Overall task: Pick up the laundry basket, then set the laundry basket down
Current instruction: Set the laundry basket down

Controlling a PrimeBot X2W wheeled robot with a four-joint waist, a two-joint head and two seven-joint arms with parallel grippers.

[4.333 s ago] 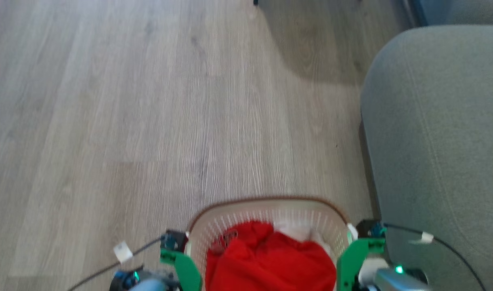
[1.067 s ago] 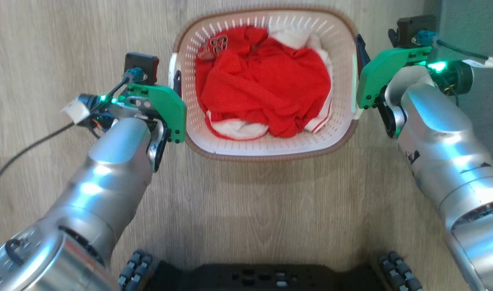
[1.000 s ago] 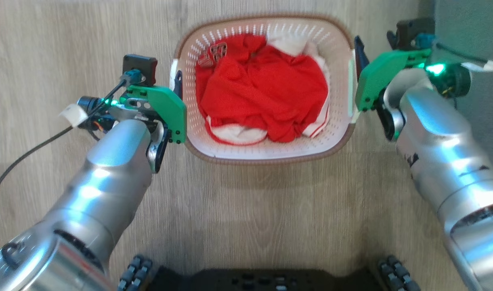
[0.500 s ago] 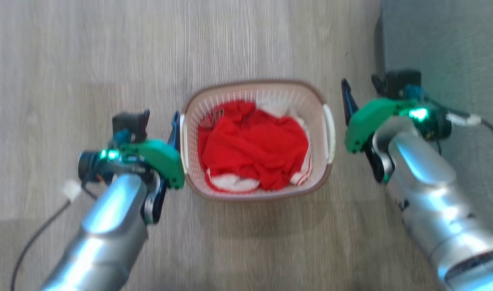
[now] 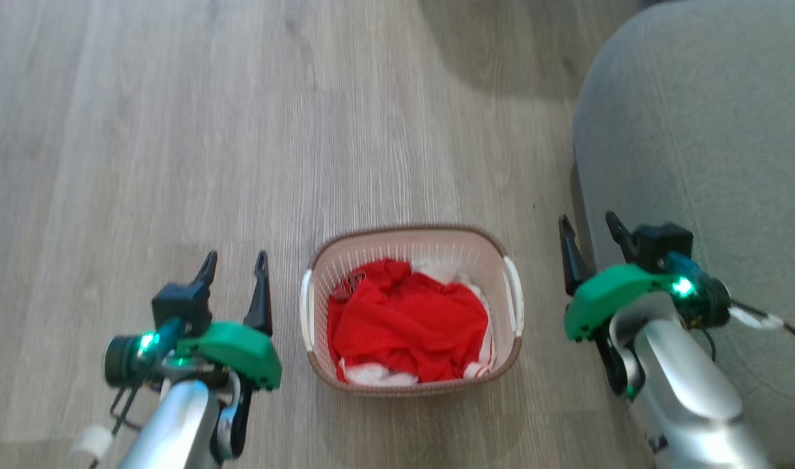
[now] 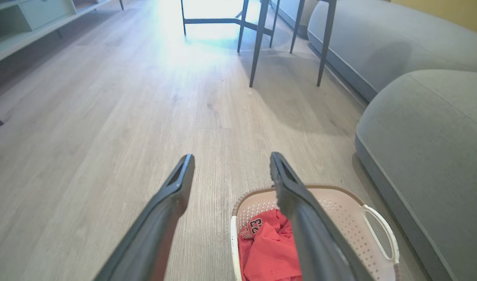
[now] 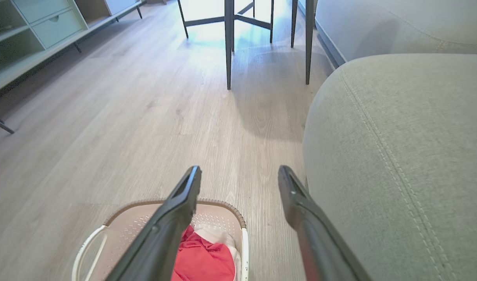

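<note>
We've got the laundry basket (image 5: 407, 229) sitting on the wood floor (image 5: 176, 130) between the two arms, red and white clothes heaped inside. On the red shirt (image 6: 269, 253) we can read white numerals, "23". The left claw (image 5: 236, 257) hangs just beside the basket's left handle, fingers spread wide, gripping nothing. The right claw (image 5: 586, 221) is spread wide too and empty, with the grey sofa (image 5: 697, 130) close on its outer side. Dark table legs (image 6: 258, 43) and a low shelf unit (image 7: 35, 23) stand further off.
</note>
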